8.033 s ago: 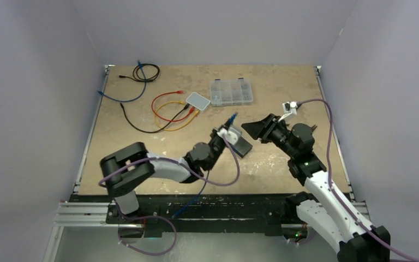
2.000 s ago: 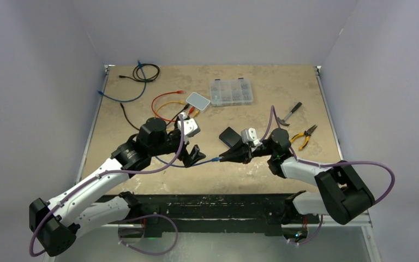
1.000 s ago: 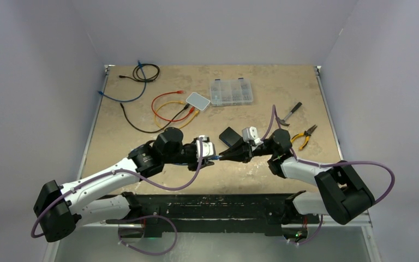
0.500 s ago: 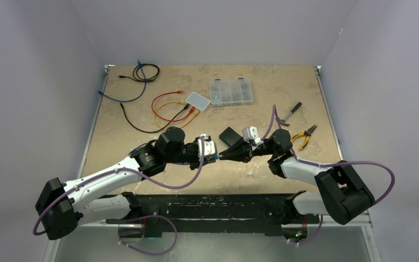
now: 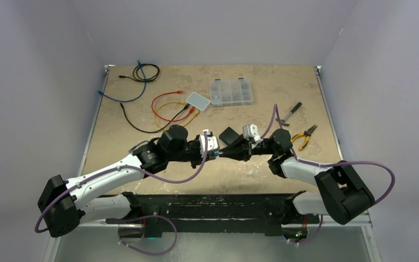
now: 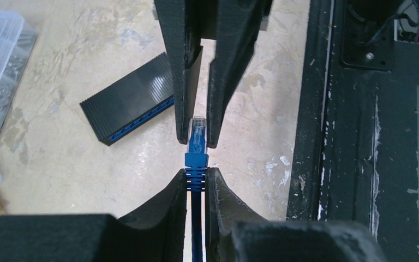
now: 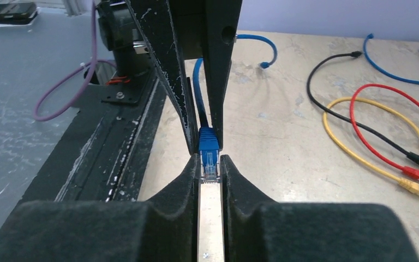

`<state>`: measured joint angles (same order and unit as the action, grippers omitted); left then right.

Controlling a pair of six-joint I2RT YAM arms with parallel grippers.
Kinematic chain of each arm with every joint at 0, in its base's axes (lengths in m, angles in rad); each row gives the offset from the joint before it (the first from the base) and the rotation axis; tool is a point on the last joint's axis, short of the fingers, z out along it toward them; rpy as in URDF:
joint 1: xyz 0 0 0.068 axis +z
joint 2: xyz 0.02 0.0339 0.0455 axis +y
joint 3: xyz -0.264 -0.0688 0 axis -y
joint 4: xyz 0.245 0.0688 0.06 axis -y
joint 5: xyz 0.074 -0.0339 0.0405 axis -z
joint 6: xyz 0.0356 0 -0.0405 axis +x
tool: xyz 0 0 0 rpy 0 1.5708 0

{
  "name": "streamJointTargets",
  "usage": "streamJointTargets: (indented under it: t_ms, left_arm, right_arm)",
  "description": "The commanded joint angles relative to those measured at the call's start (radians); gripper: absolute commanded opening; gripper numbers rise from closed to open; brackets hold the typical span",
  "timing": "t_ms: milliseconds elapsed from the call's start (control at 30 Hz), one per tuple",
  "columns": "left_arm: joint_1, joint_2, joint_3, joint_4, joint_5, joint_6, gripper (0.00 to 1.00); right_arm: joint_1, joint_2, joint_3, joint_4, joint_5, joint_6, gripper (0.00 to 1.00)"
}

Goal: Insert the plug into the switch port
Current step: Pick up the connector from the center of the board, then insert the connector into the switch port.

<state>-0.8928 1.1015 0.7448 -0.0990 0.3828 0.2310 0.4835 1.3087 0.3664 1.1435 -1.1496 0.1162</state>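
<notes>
Right now the left gripper (image 6: 196, 176) is clamped on the blue boot of the Ethernet plug (image 6: 197, 134). The right gripper (image 7: 211, 164) hugs its clear tip, though I cannot tell whether it pinches. The black switch (image 5: 229, 135) lies just behind.

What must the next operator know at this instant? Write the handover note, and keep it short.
Left gripper: fingers shut on the blue Ethernet plug at its boot.
Right gripper: fingers pinch the same plug's clear tip, head-on to the left arm.
Black network switch: lies on the table with its blue ports showing, touched by neither gripper.
Done: plug is lifted and shared between both grippers in mid-air.
Left to do: settle on one grip, line the plug up with a port, push it in.
</notes>
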Motion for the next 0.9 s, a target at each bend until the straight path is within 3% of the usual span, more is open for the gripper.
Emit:
streamJointTargets:
  t_ms: [0,167,233,500,667,867]
  left_arm:
    - [-0.003,0.024,0.081,-0.066,-0.134,-0.110,0.00]
    - [-0.002,0.064,0.107,-0.133,-0.308,-0.256,0.00]
    - [-0.003,0.073,0.086,-0.107,-0.352,-0.305,0.00]
    - [-0.001,0.116,-0.053,0.159,-0.451,-0.348,0.00]
    - [-0.003,0.192,-0.103,0.295,-0.442,-0.350,0.00]
    - [-0.002,0.320,-0.107,0.368,-0.405,-0.319,0.00]
  right_arm:
    - [0.002,-0.030,0.003,-0.024,0.127,0.006,0.20]
    - [-0.016,-0.035,0.012,-0.085,0.229,0.028,0.52]
    - [-0.035,-0.030,0.014,-0.104,0.297,0.055,0.61]
    - [-0.196,0.009,0.075,-0.323,0.553,0.199,0.68]
    - [-0.209,0.071,0.205,-0.542,0.703,0.172,0.69]
    - [-0.210,0.203,0.286,-0.613,0.768,0.159,0.71]
